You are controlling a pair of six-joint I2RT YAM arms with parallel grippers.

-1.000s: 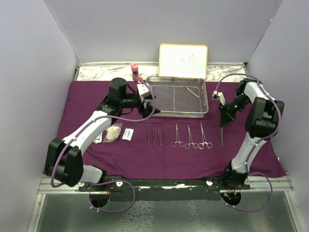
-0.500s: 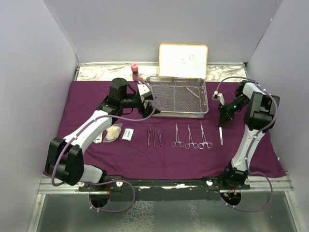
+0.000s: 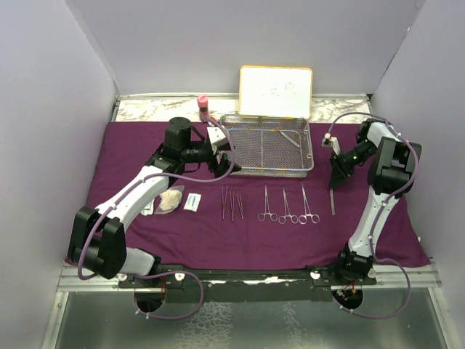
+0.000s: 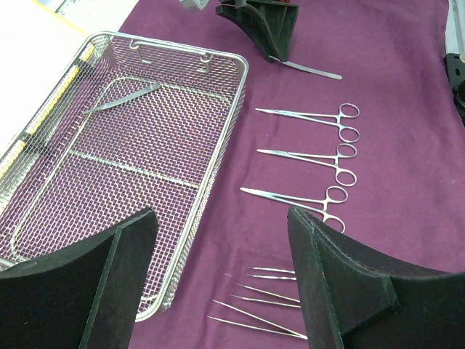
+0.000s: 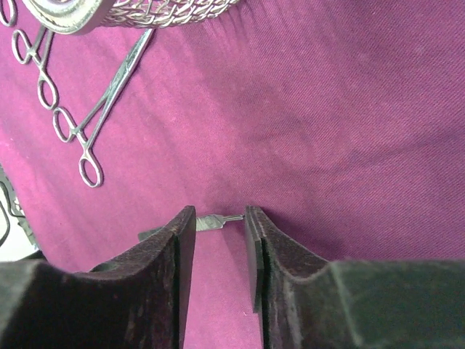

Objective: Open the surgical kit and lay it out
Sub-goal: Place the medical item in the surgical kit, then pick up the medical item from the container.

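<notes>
The dark purple cloth (image 3: pixel 240 240) lies spread flat. The silver mesh tray (image 3: pixel 243 169) stands at the back centre with one slim steel tool (image 4: pixel 123 98) in it. Forceps (image 3: pixel 231 203) and three clamps (image 3: pixel 288 208) lie in a row in front of it. Gauze (image 3: pixel 171 198) and a white packet (image 3: pixel 192 202) lie to the left. My left gripper (image 3: pixel 221 156) is open and empty over the tray's near left corner. My right gripper (image 3: pixel 336 178) is open by a narrow gap, its tips at the cloth over a slim steel tool (image 3: pixel 333 202), which also shows in the right wrist view (image 5: pixel 211 222).
A framed whiteboard (image 3: pixel 276 91) leans on the back wall behind the tray. A pink-capped bottle (image 3: pixel 203 107) stands to its left on the marbled table strip (image 3: pixel 145 109). Grey walls close in the left, right and back sides.
My right arm has moved down and its gripper has begun to open at the cloth, the slim steel tool staying about where it was. My left arm has not moved.
</notes>
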